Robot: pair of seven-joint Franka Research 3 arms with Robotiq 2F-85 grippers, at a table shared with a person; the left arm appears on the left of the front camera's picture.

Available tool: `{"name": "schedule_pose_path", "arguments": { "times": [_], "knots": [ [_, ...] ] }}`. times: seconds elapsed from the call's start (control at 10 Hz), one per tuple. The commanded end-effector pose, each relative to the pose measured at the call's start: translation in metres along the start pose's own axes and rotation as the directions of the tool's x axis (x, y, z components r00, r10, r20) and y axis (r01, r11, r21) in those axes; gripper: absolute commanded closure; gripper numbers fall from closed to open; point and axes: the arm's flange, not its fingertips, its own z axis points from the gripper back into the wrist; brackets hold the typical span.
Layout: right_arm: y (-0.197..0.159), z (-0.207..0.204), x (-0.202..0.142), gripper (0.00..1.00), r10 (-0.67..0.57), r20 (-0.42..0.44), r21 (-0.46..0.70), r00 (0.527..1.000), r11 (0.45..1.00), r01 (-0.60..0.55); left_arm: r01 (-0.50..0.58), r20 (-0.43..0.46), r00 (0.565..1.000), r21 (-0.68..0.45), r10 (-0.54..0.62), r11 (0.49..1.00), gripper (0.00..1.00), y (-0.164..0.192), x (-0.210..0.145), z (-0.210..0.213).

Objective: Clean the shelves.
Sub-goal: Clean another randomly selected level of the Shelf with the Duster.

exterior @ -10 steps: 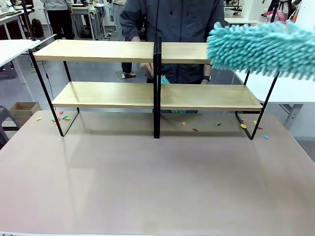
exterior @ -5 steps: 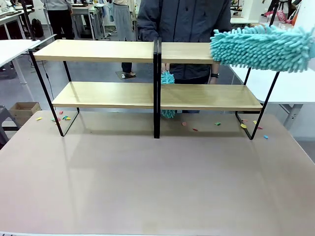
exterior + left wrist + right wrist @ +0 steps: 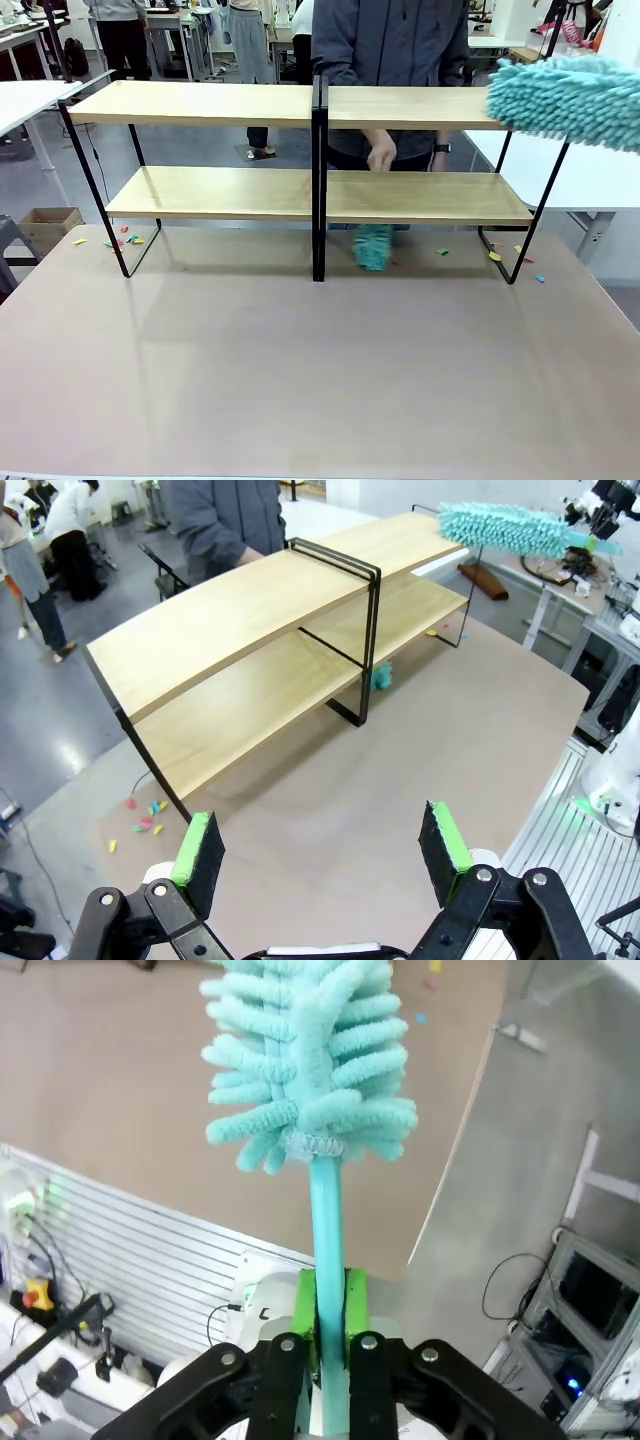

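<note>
The wide two-tier shelves (image 3: 210, 193), light wood boards in a thin black metal frame, stand across the far part of the brown counter (image 3: 320, 370), filling the middle band of the front frame. The robot's right hand (image 3: 330, 1300) is clamped narrow on the thin teal handle of a fluffy teal chenille duster (image 3: 565, 100). In the right wrist view the handle rises between the green pads to the head at top centre. In the front view the head hangs at the upper right, its tip overlapping the right end of the top board; I cannot tell whether the fibres touch the wood. The left hand (image 3: 320, 845) stands wide and empty at the bottom of its wrist frame, well apart from the shelves.

Behind the shelves a person's hand (image 3: 381, 153) reaches between the boards just right of the centre post. A small blurred teal brush (image 3: 374, 246) shows below the lower board, near coloured paper scraps (image 3: 497, 255) on the counter.

The step in hand looks like dusting the top right board. The next move carries the head further right, off the board's right end, away from the centre post and the person's hand.
</note>
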Motion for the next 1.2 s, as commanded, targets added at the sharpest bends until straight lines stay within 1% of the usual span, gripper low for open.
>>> {"name": "schedule_pose_path", "arguments": {
  "times": [0.0, 0.1, 0.2, 0.3, 0.4, 0.5, 0.6, 0.7, 0.9, 1.1],
  "knots": [
    [0.007, 0.01, -0.02, 0.88, -0.143, 0.021, -0.098, 0.99, 0.985, 0.144, -0.003, -0.001, 1.0, 0.012, 0.003, 1.0, 0.0, -0.001, 0.0, 0.002],
    [0.009, 0.017, -0.034, 0.88, -0.202, -0.003, -0.115, 0.979, 0.973, 0.201, -0.003, -0.001, 1.0, 0.012, 0.003, 1.0, 0.0, -0.001, 0.0, 0.002],
    [0.012, 0.021, -0.044, 0.88, -0.255, -0.04, -0.162, 0.966, 0.956, 0.246, -0.003, -0.001, 1.0, 0.012, 0.003, 1.0, 0.0, -0.001, 0.0, 0.002],
    [0.018, 0.023, -0.05, 0.88, -0.261, -0.055, -0.19, 0.964, 0.95, 0.247, -0.003, -0.001, 1.0, 0.012, 0.003, 1.0, 0.0, -0.001, 0.0, 0.002],
    [0.02, 0.026, -0.053, 0.88, -0.248, -0.022, -0.205, 0.968, 0.949, 0.239, -0.003, -0.001, 1.0, 0.012, 0.003, 1.0, 0.0, -0.001, 0.0, 0.002],
    [0.017, 0.029, -0.057, 0.88, -0.213, 0.042, -0.179, 0.976, 0.96, 0.217, -0.003, -0.001, 1.0, 0.012, 0.003, 1.0, 0.0, -0.001, 0.0, 0.002],
    [0.016, 0.031, -0.059, 0.88, -0.169, 0.08, -0.138, 0.982, 0.974, 0.179, -0.003, -0.001, 1.0, 0.012, 0.003, 1.0, 0.0, -0.001, 0.0, 0.002],
    [0.014, 0.031, -0.061, 0.88, -0.142, 0.091, -0.102, 0.986, 0.983, 0.152, -0.003, -0.001, 1.0, 0.012, 0.003, 1.0, 0.0, -0.001, 0.0, 0.002],
    [0.012, 0.032, -0.066, 0.88, -0.115, 0.098, -0.066, 0.989, 0.99, 0.122, -0.003, -0.001, 1.0, 0.012, 0.003, 1.0, 0.0, -0.001, 0.0, 0.002],
    [0.001, 0.046, -0.077, 0.88, -0.022, 0.149, 0.038, 0.989, 0.999, 0.017, -0.003, -0.001, 1.0, 0.012, 0.003, 1.0, 0.0, -0.001, 0.0, 0.002]
  ]
}}
